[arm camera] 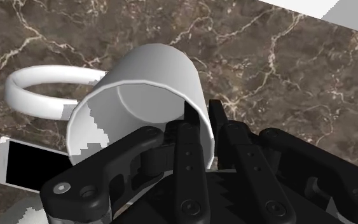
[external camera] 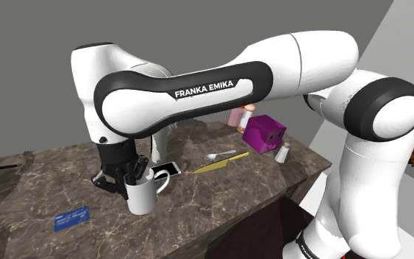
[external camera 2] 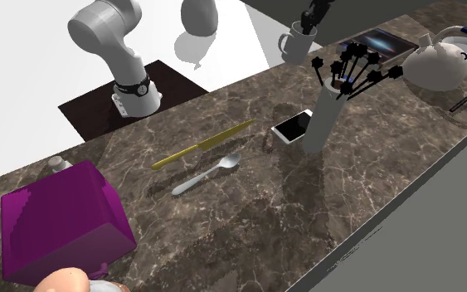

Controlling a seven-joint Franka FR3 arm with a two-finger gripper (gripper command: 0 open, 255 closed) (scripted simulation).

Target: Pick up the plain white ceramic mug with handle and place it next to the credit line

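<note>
The white mug (external camera: 143, 194) with a loop handle hangs a little above the marble counter (external camera: 220, 193), tilted, with my gripper (external camera: 128, 176) shut on its rim. In the wrist view one finger (arm camera: 189, 121) is inside the mug (arm camera: 152, 83) and the other is outside its wall. The second exterior view has the mug (external camera 2: 293, 41) at the counter's far edge under the gripper (external camera 2: 309, 18). A blue card (external camera: 71, 217) lies flat on the counter, toward the shoulder view's left and nearer the front than the mug.
A phone (external camera 2: 294, 126) lies below and beside the mug, next to a tall white holder (external camera 2: 324, 120) of black-tipped sticks. A yellow knife (external camera: 220, 163), spoon (external camera: 217, 156), purple box (external camera: 264, 132) and small shaker (external camera: 282, 152) sit to the shoulder view's right. A tablet (external camera 2: 378, 41) and teapot (external camera 2: 439, 65) stand farther off.
</note>
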